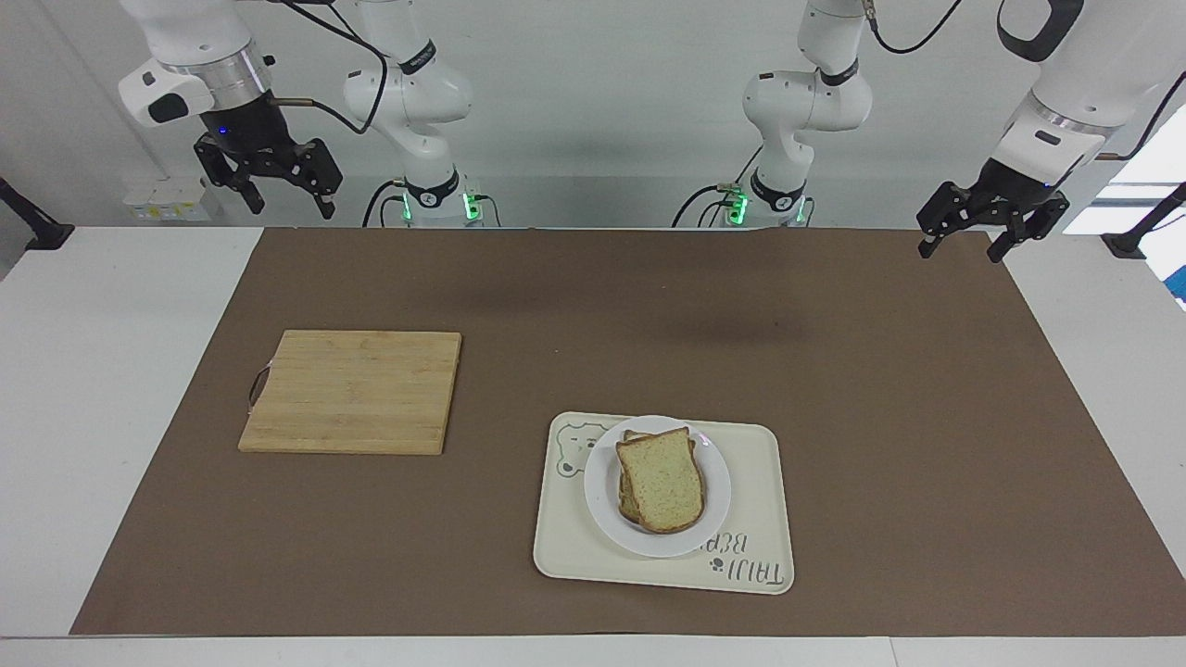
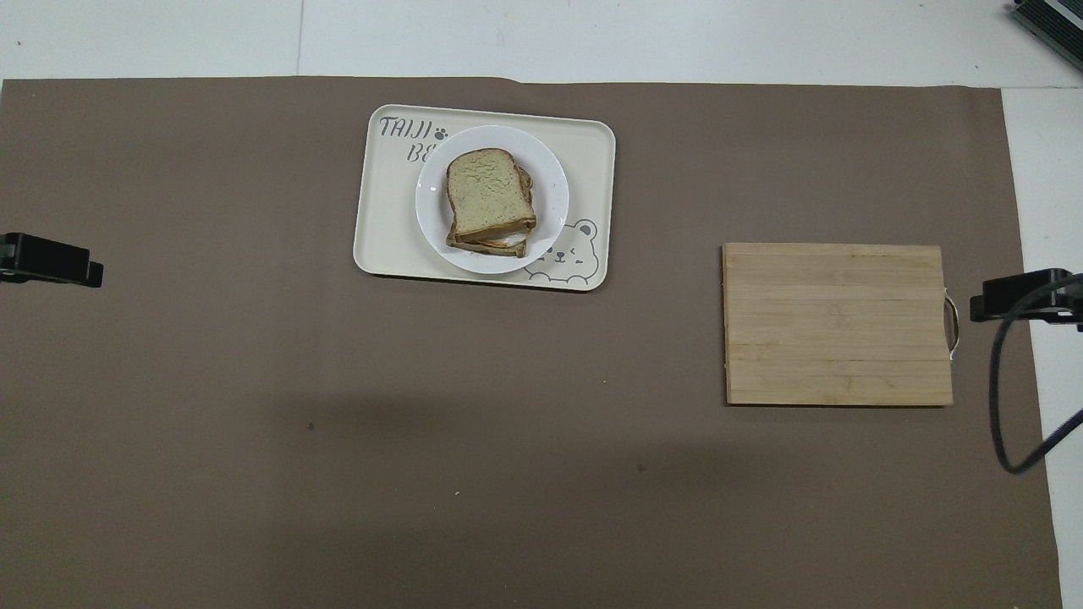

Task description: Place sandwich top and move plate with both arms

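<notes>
Here, a pale bread slice with brown crust, the sandwich top, lying flat as the uppermost layer of a small stack, slightly askew over the slices beneath, whose edges peek out along one side. Under that stack, a small round white plate, sitting on a cream rectangular tray with a bear drawing and grey lettering, overlapping the lettering. In the overhead view, plate and tray up at about twelve o'clock on a brown mat that covers most of the white table, toward the edge farthest from the robots.

At roughly three o'clock in that same view, toward the right arm's end, a rectangular bamboo cutting board with a small metal handle, well apart from the tray, nothing on it.

Left gripper raised over the mat's corner at the left arm's end, jaws apart, holding nothing. Right gripper raised near the right arm's end, up over the table's edge by the robots, jaws likewise spread and empty. Both well away from plate and bread.
</notes>
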Available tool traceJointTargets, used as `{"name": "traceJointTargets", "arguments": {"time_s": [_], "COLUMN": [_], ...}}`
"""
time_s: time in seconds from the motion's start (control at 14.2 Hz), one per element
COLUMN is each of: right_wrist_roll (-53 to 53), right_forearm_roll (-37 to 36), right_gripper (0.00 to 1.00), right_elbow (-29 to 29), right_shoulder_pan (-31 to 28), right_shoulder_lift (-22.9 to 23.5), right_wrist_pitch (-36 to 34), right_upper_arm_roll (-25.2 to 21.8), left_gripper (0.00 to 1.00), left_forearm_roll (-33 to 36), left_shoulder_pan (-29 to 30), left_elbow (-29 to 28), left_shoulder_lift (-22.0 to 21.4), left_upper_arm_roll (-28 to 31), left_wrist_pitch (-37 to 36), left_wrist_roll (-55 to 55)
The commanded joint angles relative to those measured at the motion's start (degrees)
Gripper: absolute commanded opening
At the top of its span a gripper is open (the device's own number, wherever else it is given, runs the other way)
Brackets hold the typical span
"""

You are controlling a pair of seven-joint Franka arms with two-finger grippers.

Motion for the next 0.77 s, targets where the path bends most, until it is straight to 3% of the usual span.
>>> {"name": "traceJointTargets", "arguments": {"time_s": [0.0, 0.14, 0.28, 0.7], "right_wrist_roll": [-1.57, -1.57, -1.66, -1.75], "right_forearm_roll": [0.25, 0.25, 0.25, 0.34], "right_gripper": [1.0, 1.0, 1.0, 1.0], "right_elbow": [-0.05, -0.05, -0.22, -0.14], "right_shoulder_pan": [-0.94, -0.94, -1.02, -1.02], "right_shoulder_lift": [-0.41, -0.41, -1.11, -1.12], "right_wrist_pitch": [-0.08, -0.08, -4.79, -5.26], "right_upper_arm_roll": [0.51, 0.51, 0.42, 0.51], "left_gripper": [1.0, 1.0, 1.0, 1.0], "left_forearm_roll": [1.54, 1.54, 1.63, 1.45], "left_shoulder_pan": [3.06, 7.09, 10.62, 10.72], "left_elbow": [1.02, 1.11, 1.11, 0.93], "left_shoulder_lift": [-1.46, -2.24, -2.6, -3.22], "left_upper_arm_roll": [-1.96, -5.73, -9.79, -9.27], "left_wrist_pitch": [-4.69, -5.76, -5.94, -5.15], "left_wrist_roll": [0.11, 0.19, 0.11, 0.28]}}
